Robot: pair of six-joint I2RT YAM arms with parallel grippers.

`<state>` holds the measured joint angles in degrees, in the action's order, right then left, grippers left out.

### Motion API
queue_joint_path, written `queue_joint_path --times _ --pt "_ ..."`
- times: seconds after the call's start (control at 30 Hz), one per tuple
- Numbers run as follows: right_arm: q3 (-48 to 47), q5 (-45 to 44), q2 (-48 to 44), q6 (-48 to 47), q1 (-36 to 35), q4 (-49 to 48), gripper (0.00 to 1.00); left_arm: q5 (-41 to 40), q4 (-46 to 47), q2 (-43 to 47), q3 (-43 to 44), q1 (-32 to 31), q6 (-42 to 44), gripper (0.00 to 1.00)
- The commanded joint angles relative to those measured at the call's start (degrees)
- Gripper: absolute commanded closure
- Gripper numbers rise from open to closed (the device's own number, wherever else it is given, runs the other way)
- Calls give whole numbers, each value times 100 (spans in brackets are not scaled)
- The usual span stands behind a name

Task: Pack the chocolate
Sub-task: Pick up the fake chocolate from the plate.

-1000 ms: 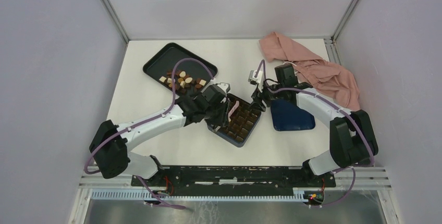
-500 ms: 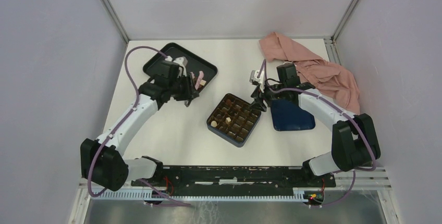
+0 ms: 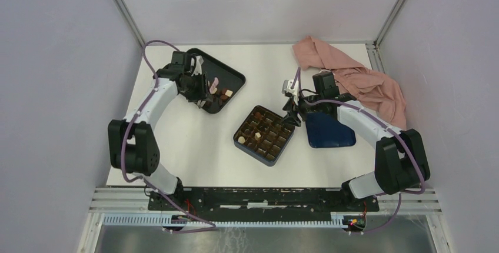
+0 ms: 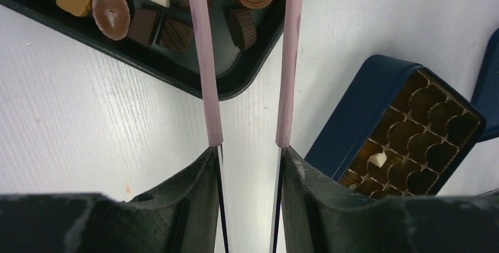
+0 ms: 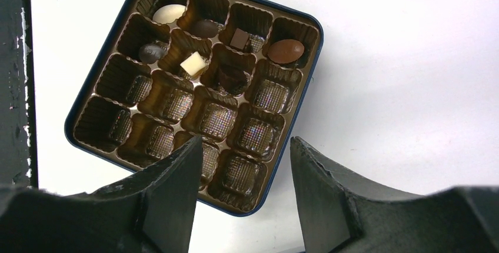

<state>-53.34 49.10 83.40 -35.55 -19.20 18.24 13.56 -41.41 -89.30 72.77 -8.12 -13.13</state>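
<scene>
We note that over the last second the left arm has swung from the dark blue box (image 3: 268,160) to the black tray (image 3: 234,77). The left gripper (image 3: 213,84) now hangs over the loose chocolate (image 4: 112,12) there, its pink fingers (image 4: 203,59) apart with nothing between them as far as they show. The right gripper (image 5: 244,147) sits at the box's far right edge, jaws apart and empty, and more chocolate lies in several cells toward the box's left corner.
</scene>
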Motion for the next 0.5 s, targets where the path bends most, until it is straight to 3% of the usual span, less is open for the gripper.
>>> queue_joint_path --times 0.0,0.47 --pt "-242 170 -117 -134 22 13 38 135 -344 -509 553 0 523 56" --pt "-280 169 -51 -198 22 91 38 -45 -840 -1551 1334 -79 676 60"
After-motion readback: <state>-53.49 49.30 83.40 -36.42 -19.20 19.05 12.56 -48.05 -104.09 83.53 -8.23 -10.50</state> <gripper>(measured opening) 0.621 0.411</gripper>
